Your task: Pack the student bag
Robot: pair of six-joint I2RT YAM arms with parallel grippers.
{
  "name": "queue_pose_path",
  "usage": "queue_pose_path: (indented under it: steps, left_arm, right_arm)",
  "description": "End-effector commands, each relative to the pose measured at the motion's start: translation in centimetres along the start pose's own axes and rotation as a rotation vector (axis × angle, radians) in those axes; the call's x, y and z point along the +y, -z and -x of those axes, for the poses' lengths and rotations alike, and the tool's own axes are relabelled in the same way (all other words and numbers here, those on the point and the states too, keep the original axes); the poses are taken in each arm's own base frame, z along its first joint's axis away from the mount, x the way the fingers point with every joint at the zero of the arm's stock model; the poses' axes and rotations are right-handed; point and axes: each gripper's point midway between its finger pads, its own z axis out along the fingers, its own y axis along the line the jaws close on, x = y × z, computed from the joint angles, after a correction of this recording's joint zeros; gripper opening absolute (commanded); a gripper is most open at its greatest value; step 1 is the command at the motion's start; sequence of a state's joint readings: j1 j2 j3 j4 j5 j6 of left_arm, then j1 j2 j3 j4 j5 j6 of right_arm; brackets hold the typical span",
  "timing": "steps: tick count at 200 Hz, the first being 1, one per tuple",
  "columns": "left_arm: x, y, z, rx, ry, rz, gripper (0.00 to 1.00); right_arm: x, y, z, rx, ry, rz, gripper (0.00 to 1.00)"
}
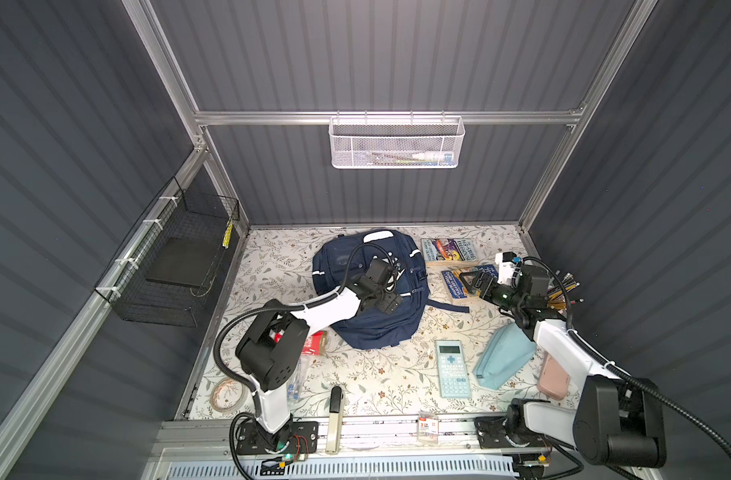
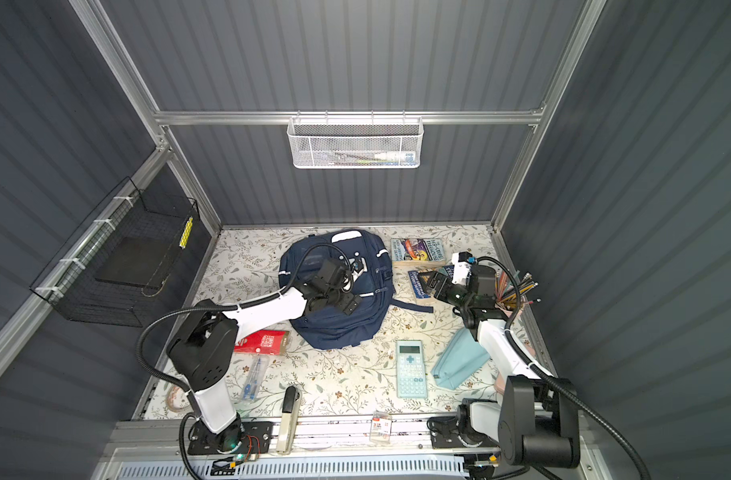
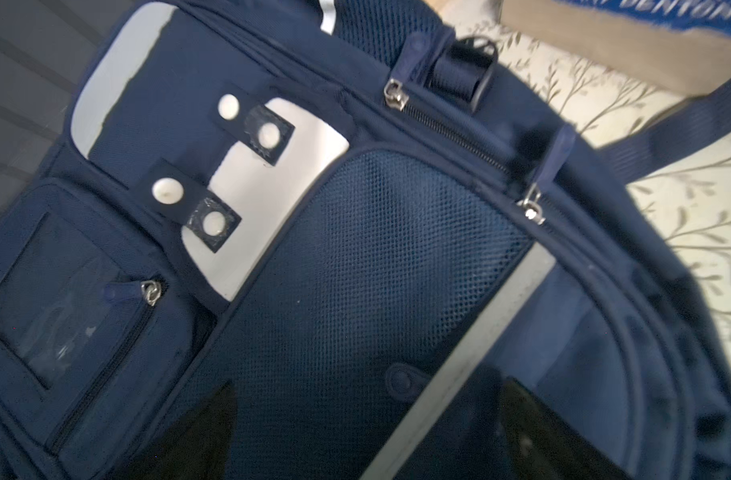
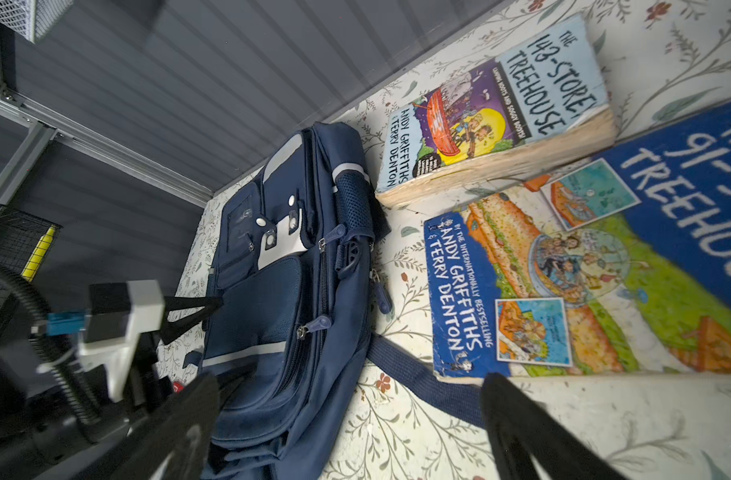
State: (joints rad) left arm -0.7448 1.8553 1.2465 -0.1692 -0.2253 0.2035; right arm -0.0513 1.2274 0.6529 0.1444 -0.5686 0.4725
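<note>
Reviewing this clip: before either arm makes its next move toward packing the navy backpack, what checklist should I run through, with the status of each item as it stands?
1. Left gripper open and empty: ok. Its jaws are apart above the large navy-blue fabric backpack.
2. Right gripper open and empty: ok. Its jaws are apart by the blue paperback book.
3. Backpack unzipped for packing: not ok. The zips in view look shut, for example at the metal zip pull.
4. Backpack lying flat, front up, on the floral table: ok.
5. Left gripper clear of the fabric: cannot tell.
</note>
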Motion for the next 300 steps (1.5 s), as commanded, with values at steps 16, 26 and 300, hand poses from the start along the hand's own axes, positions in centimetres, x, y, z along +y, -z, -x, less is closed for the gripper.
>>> queue_pose_path:
  steps: [16, 26, 300]
  left_arm:
    - [-0.3, -0.9, 0.2, 0.026, -0.089, 0.094, 0.96]
    - [-0.1, -1.2, 0.4, 0.025, -0.083, 0.115, 0.94]
    - [-2.4, 6.3, 5.6, -0.184, -0.071, 0.026, 0.0]
  right_arm:
    - [1.2, 0.3, 0.5, -0.004, 0.006, 0.042, 0.99]
    - [1.2, 0.3, 0.5, -0.006, 0.003, 0.044, 0.99]
    - [1.6, -0.6, -1.3, 0.068, 0.097, 0.026, 0.96]
